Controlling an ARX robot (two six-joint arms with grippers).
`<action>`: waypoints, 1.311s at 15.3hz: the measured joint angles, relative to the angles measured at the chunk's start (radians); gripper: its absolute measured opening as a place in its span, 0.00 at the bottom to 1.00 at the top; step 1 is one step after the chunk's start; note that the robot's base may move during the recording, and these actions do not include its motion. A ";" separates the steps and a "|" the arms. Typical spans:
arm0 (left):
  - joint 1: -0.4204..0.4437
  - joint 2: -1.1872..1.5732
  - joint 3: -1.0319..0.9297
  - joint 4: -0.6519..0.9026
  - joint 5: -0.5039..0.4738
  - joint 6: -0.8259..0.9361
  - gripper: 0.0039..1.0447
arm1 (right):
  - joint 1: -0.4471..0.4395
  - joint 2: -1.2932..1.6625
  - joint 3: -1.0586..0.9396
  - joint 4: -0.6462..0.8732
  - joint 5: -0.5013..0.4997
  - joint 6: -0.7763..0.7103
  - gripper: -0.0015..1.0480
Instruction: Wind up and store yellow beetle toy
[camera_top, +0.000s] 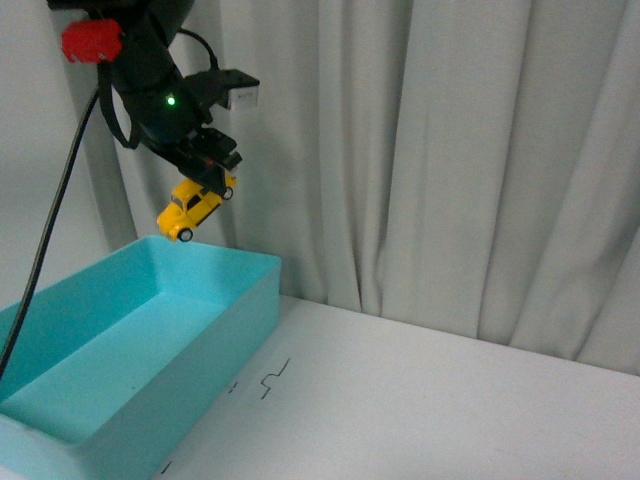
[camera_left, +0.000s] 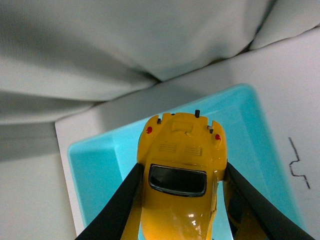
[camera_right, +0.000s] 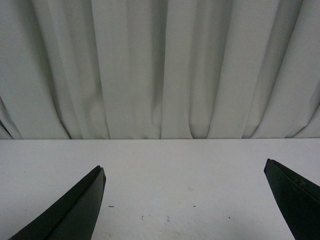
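Observation:
The yellow beetle toy (camera_top: 193, 208) hangs tilted, nose down, in the air above the far corner of the turquoise bin (camera_top: 250, 300). My left gripper (camera_top: 208, 165) is shut on it from above. In the left wrist view the yellow beetle toy (camera_left: 180, 175) sits between the two black fingers (camera_left: 120, 205), with the turquoise bin (camera_left: 95, 170) below it. My right gripper (camera_right: 185, 200) stands wide open over the bare white table (camera_right: 180, 165), nothing between its fingers. It does not show in the front view.
Grey curtains (camera_top: 450, 150) hang close behind the table's far edge. The white table (camera_top: 430, 400) stretches right of the bin, with a small black zigzag mark (camera_top: 274, 378) beside the bin wall. A black cable (camera_top: 50, 230) hangs down the left arm over the bin.

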 joint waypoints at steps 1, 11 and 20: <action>0.022 0.021 -0.016 0.015 -0.037 -0.050 0.38 | 0.000 0.000 0.000 0.000 0.000 0.000 0.94; 0.070 0.177 -0.144 0.110 -0.140 -0.247 0.38 | 0.000 0.000 0.000 0.000 0.000 0.000 0.94; 0.065 0.191 -0.241 0.179 -0.146 -0.187 0.61 | 0.000 0.000 0.000 0.000 0.000 0.000 0.94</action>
